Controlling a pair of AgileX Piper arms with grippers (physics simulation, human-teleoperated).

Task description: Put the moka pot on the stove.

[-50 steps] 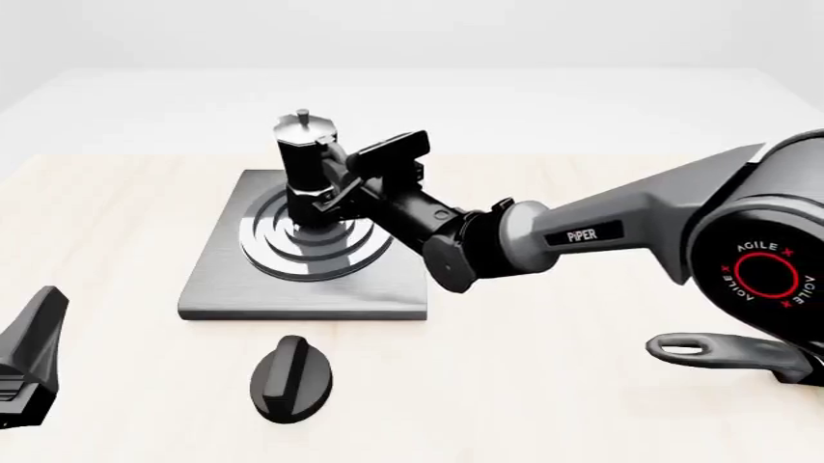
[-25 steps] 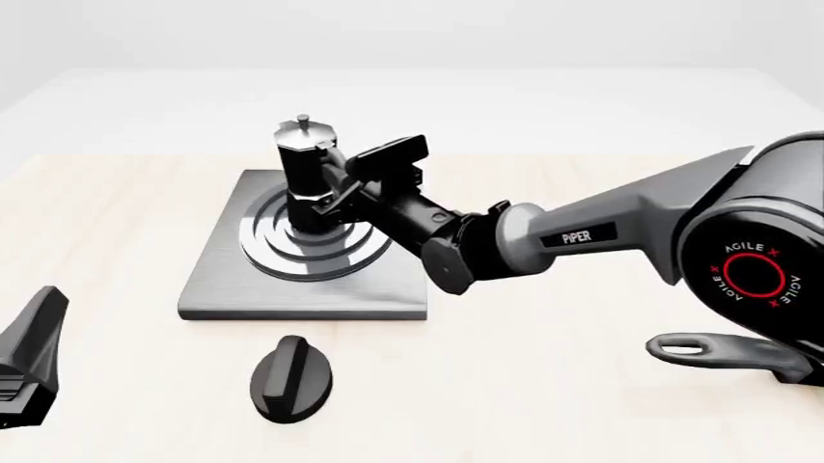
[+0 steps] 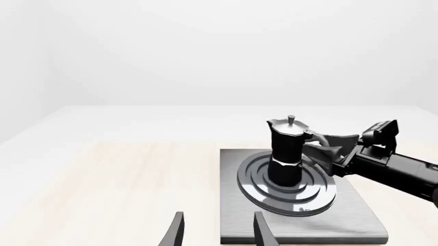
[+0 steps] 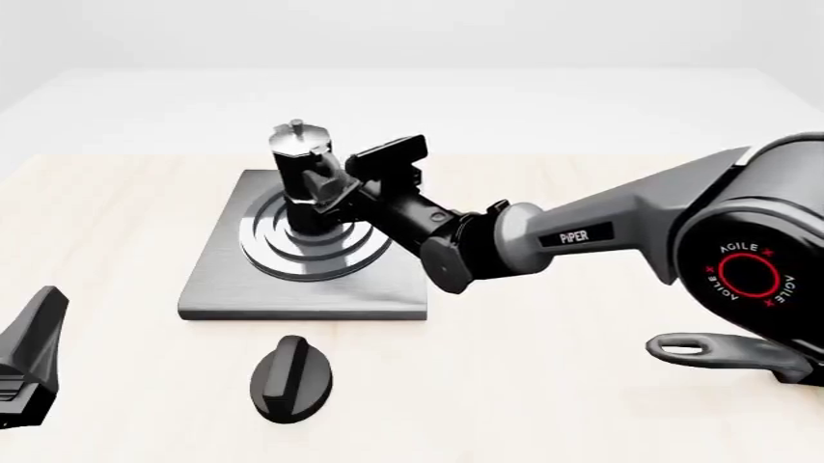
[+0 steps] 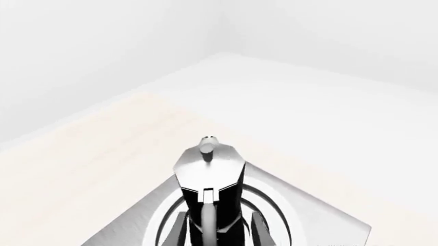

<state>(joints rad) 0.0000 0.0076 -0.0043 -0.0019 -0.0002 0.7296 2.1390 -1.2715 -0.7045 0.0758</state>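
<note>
The moka pot (image 4: 299, 183), black with a silver lid and knob, stands upright on the shiny rings of the grey stove (image 4: 219, 289). My right gripper (image 4: 338, 188) is open at the pot's handle side, one finger on each side of the handle. In the right wrist view the pot (image 5: 208, 179) stands at the lower middle. The left wrist view shows the pot (image 3: 286, 154) on the stove (image 3: 362, 225) with my right gripper (image 3: 327, 148) beside it. My left gripper (image 3: 217, 233) is open and empty, near the front left (image 4: 29, 352).
A black oval knob (image 4: 291, 378) lies in front of the stove. A pan's long handle (image 4: 721, 352) shows at the lower right, under my right arm (image 4: 580, 236), which crosses the table's middle.
My right gripper has stayed at about the same height beside the pot and its fingers now stand apart. The pot has shifted slightly left on the rings. The left arm has not moved.
</note>
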